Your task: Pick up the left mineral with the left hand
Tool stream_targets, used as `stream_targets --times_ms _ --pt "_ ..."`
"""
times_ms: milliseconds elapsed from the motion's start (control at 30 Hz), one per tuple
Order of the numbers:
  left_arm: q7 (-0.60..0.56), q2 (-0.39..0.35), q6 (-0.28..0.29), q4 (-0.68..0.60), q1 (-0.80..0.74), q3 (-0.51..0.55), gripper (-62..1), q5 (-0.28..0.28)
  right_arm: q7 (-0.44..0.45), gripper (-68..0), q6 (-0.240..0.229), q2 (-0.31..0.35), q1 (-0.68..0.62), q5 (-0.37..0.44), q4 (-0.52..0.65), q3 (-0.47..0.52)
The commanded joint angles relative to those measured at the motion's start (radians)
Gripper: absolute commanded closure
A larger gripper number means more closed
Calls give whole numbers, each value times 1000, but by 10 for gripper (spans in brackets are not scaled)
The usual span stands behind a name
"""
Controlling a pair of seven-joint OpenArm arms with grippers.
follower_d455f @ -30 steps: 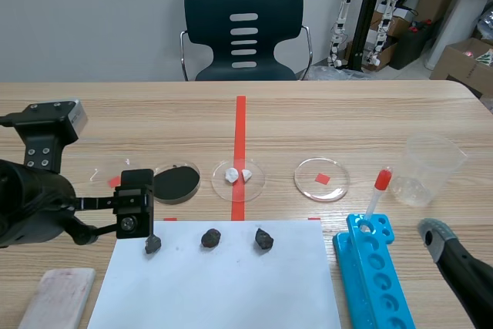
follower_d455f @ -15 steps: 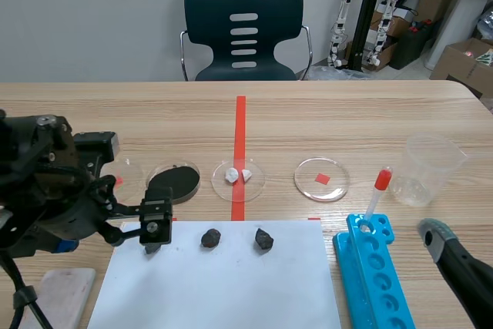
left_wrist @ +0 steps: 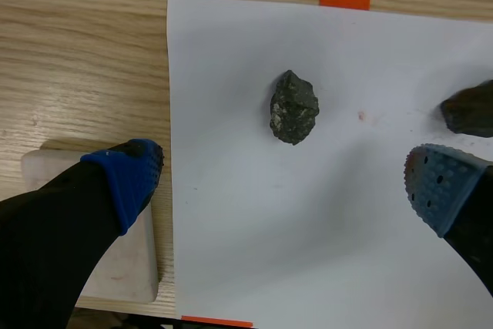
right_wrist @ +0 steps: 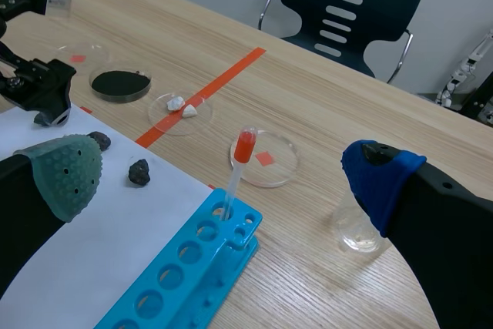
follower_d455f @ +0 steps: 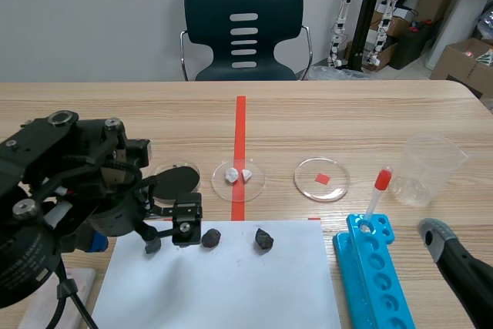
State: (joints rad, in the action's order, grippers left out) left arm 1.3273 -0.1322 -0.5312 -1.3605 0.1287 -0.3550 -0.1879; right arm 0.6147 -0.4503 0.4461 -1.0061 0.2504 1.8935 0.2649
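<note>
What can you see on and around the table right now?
left mineral: one, dark, on the paper, under the left gripper
other minerals: two, dark, on the paper to its right
paper: one, white, near table edge
petri dishes: at least three, clear, in a row beyond the paper; contents black powder, white pieces, none
tube rack: one, blue, right of the paper
dropper: one, red bulb, standing in the rack
beaker: one, clear, beyond the rack
block: one, white, left of the paper
chair: one, dark, across the table
left gripper: open
right gripper: open, right of the rack
</note>
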Motion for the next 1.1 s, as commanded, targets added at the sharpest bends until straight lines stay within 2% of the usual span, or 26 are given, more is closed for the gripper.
stream_targets --times_ms 0,367,867,1000,1067 --pt "-2 8 -6 10 19 5 -623 -1 11 -679 0 11 6 10 14 3" --pt "-30 42 -12 69 56 1 -623 18 11 -679 0 11 6 10 14 3" --pt "-48 66 -13 216 129 1 -622 13 11 -679 0 11 6 10 14 3" --pt "-48 66 -13 233 130 1 -585 9 11 -679 0 11 6 10 14 3" --pt "-48 68 -13 234 130 1 -547 9 11 -679 0 11 6 10 14 3"
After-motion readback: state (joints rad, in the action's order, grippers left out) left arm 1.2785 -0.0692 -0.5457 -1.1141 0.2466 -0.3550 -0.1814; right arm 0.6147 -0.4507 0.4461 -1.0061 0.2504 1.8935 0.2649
